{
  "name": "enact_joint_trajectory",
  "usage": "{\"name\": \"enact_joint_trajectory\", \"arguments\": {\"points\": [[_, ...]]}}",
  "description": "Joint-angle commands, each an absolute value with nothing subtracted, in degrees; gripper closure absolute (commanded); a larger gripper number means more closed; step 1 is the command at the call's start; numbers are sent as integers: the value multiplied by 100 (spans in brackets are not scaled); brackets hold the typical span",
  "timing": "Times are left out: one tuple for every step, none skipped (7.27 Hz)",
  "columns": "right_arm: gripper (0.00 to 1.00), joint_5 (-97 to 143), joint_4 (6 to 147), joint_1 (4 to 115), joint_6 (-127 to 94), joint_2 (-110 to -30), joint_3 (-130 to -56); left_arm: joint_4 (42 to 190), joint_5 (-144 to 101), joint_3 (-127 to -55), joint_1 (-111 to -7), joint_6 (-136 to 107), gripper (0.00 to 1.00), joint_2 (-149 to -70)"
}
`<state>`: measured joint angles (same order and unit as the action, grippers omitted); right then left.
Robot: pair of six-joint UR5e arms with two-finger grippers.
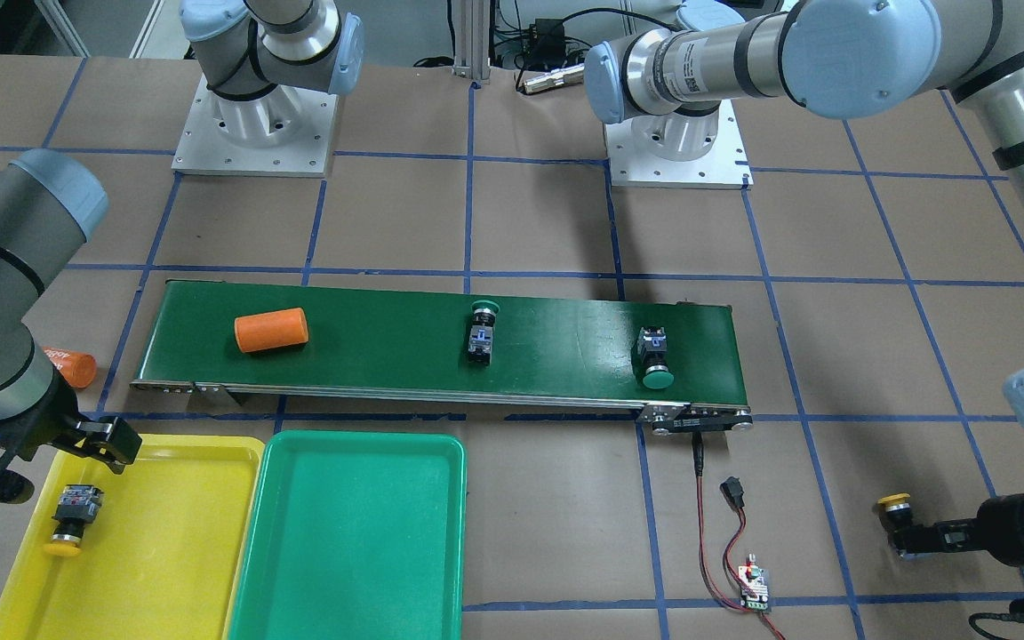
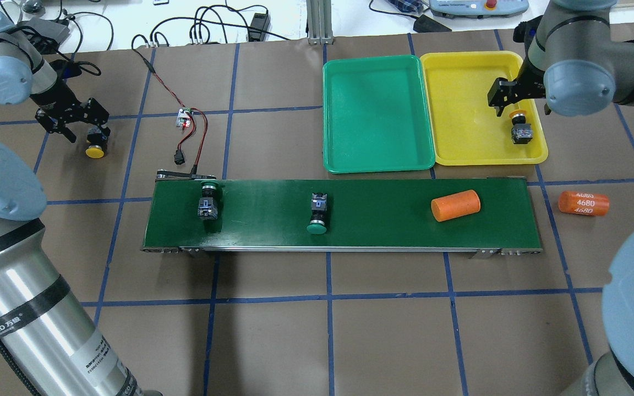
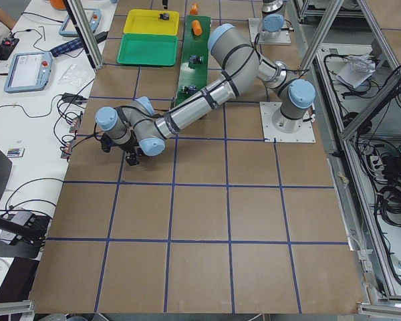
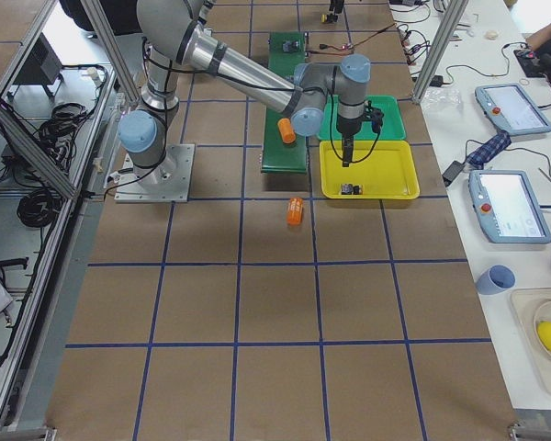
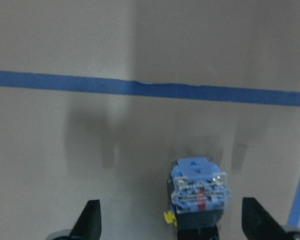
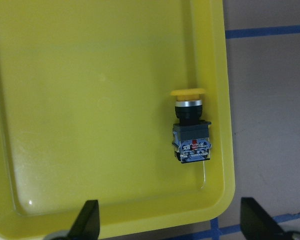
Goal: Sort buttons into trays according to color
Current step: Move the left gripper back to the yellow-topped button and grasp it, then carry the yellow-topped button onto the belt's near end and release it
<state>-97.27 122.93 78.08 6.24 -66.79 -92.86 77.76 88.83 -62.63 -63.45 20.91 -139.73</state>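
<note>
Nearest the left wrist lens: first yellow button [image 5: 199,197], blue terminal block turned to the camera, sliver of yellow cap at its lower left. Sits between the fingers of the left gripper [image 5: 171,210], with clear gaps on both sides. Left gripper: jaws spread wide, gripping nothing. Located over the table [image 2: 273,341], out past the far left corner of the conveyor belt [image 2: 383,220] and well apart from both trays. Contact with the table: cannot tell.

Right gripper [image 6: 171,205]: jaws likewise spread wide, holding nothing, hovers over the yellow tray [image 6: 90,100]. Second yellow button [image 6: 190,131]: lies on its side inside that tray, close to one long rim, apart from the fingers.

Green tray [image 2: 377,110]: sits edge to edge with the yellow tray, on the belt's far side.

On the belt: end green button [image 2: 208,201] near the left end, middle green button [image 2: 317,213] about midway, plain orange cylinder [image 2: 455,205] toward the right end. All three lie on their sides.

Off the belt's right end: marked orange cylinder [image 2: 584,203], reads "4680" in two rows.

Black band [image 2: 11,325] on the left arm: reads "UEED", followed by characters not legible.

Circuit board [image 2: 184,116] with red and black wires: lies near the belt's left end.
</note>
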Motion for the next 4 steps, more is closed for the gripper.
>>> {"name": "enact_joint_trajectory", "arguments": {"points": [[0,-9729,12296,7813,624,-6680,-9290,7839,8850,-6345,-6346,2109,46,-13983],[0,-9729,12296,7805,624,-6680,-9290,8057,8859,-6337,-6381,2118,99,-13940],[0,-9729,12296,7805,624,-6680,-9290,8321,8851,-6372,-6407,2109,100,-13835],[0,-9729,12296,7805,624,-6680,-9290,8863,8842,-6546,-6442,2109,100,-13616]]}}
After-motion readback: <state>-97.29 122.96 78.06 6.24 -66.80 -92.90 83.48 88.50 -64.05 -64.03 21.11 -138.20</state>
